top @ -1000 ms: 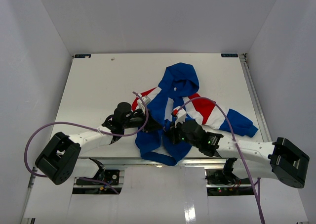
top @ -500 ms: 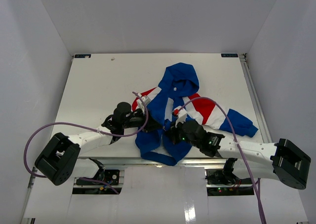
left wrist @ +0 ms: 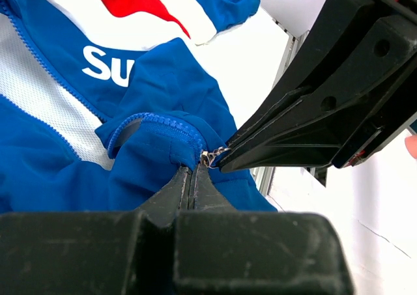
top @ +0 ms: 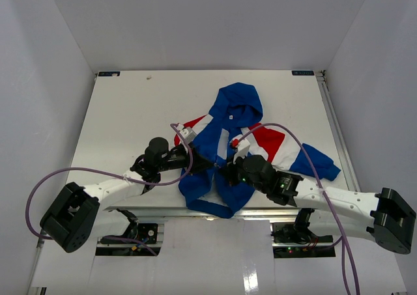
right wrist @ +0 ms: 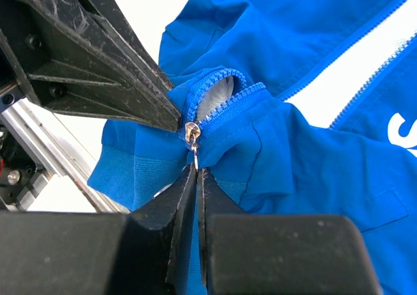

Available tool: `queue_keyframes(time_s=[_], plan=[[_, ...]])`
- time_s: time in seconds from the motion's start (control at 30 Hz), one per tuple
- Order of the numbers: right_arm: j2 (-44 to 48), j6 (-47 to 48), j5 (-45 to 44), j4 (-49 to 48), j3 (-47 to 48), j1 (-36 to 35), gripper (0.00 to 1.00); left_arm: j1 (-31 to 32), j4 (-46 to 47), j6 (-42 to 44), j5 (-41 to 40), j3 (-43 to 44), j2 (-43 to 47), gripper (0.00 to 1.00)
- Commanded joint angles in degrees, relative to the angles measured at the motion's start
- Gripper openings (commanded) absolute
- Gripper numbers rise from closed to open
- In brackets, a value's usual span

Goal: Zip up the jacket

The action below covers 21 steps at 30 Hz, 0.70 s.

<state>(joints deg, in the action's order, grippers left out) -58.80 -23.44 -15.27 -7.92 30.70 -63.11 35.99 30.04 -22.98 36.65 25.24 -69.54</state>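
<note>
The jacket is laid front-up on the counter, right of centre and towards the near edge. Its long axis runs near to far with a slight tilt. The hood is pointed at the far wall and the hem is draped at the near edge. The front is left open, so white lining is shown down the middle. The shell is smooth royal-blue fabric, with red and white diagonal panels on the sleeve. White block lettering and a fine white mesh lining are seen in the left wrist view.

Blue coil zipper teeth are curled into a loop above a small metal slider. A thin pull tab is hung from it.

The left gripper is clamped narrow on bunched blue fabric just beside the slider. The right gripper is closed to a sliver, and the tab appears to be pinched between its fingers, though the tip is hidden. Both grippers are met at the lower front, fingertips nearly touching.
</note>
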Motion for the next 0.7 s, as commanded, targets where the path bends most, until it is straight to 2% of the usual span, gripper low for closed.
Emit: queue_keyframes(time_s=[0.0, 0.5, 0.67], plan=[[-2.1, 2.6, -4.9, 1.3, 5.6, 0.1, 0.08, -0.1, -0.9, 1.8, 0.7, -0.9, 0.3, 0.0], [-7.7, 7.9, -10.6, 13.4, 16.8, 0.2, 0.08, 0.0, -3.8, 2.9, -0.5, 0.0, -0.7, 0.0], [-8.3, 7.5, -7.0, 13.8, 17.3, 0.2, 0.08, 0.0, -4.2, 3.2, -1.4, 0.0, -0.5, 0.0]])
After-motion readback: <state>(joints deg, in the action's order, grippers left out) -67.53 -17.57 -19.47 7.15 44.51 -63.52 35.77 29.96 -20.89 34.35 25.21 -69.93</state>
